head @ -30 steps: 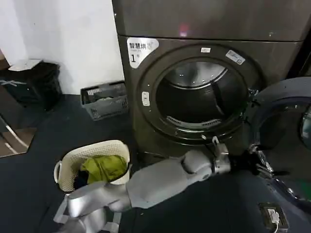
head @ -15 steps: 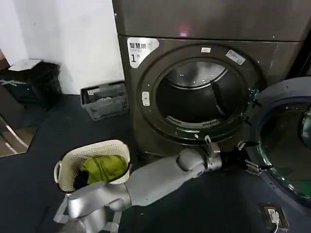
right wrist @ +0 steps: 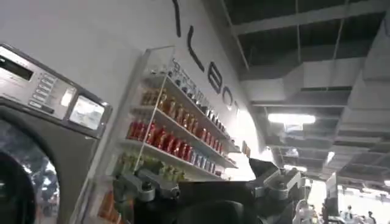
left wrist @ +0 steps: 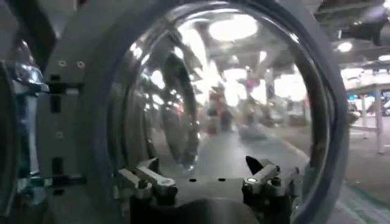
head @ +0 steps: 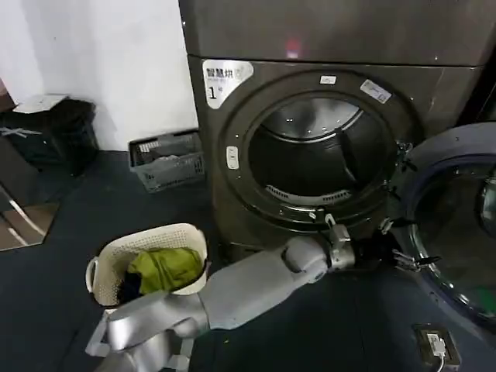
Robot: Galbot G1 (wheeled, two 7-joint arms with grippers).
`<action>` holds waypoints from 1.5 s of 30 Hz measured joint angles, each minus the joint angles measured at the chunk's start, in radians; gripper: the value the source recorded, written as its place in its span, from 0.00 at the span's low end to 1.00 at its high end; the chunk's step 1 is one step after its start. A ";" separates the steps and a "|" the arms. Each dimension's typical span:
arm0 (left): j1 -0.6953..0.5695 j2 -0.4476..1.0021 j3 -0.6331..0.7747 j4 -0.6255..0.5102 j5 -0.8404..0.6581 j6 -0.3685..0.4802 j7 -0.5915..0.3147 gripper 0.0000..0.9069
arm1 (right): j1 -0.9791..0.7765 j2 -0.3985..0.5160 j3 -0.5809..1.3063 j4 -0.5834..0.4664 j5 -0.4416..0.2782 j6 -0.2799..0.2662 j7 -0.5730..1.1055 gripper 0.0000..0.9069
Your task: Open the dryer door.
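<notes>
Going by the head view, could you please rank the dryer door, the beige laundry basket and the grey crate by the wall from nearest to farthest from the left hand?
1. The dryer door, swung open on the right, right beside the left hand.
2. The beige laundry basket, on the floor to the left, holding a green garment.
3. The grey crate, farther back on the left, against the white wall.
</notes>
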 joint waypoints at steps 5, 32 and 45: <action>0.006 0.000 -0.009 -0.016 0.014 -0.009 -0.030 1.00 | 0.010 -0.001 -0.012 0.003 -0.002 0.001 0.000 1.00; 0.040 0.000 -0.084 -0.192 0.110 -0.130 -0.111 1.00 | 0.018 -0.015 -0.028 0.008 -0.012 -0.003 -0.007 1.00; 0.071 0.114 -0.138 -0.289 0.129 -0.147 -0.132 1.00 | 0.032 -0.024 -0.042 0.013 -0.030 -0.005 -0.011 1.00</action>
